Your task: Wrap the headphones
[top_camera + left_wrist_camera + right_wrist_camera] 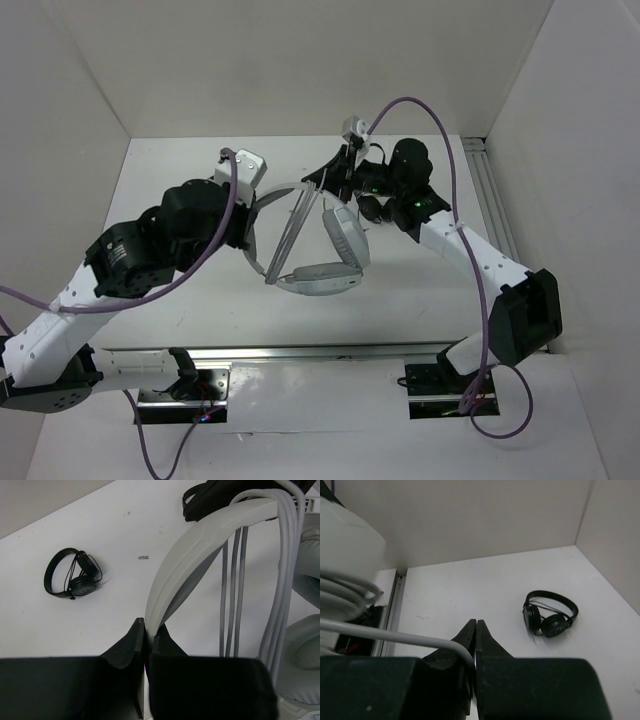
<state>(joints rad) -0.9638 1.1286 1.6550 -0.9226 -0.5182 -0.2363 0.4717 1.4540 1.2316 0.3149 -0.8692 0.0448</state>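
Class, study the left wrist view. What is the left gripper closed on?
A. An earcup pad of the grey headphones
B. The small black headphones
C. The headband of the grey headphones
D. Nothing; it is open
C: the left gripper pinches the wide headband of the grey headphones, while the small black headphones lie well apart from it.
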